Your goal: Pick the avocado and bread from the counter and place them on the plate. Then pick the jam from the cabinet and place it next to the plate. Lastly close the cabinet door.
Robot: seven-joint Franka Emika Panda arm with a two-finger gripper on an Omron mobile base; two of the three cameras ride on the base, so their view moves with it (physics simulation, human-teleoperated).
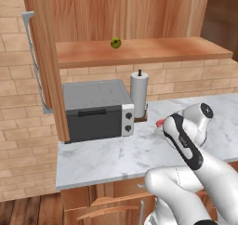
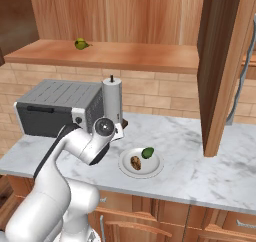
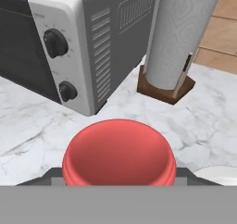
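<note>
Jam betw. jaws, apparently clamped, above counter nr plate.

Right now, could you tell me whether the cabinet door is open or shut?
Open: the cabinet door stands swung out edge-on, leaving the shelf and a green fruit exposed.

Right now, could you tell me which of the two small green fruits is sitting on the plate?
It is the darker green avocado, resting on the white plate beside the bread. The yellower-green fruit sits up on the cabinet shelf, well above the counter.
</note>
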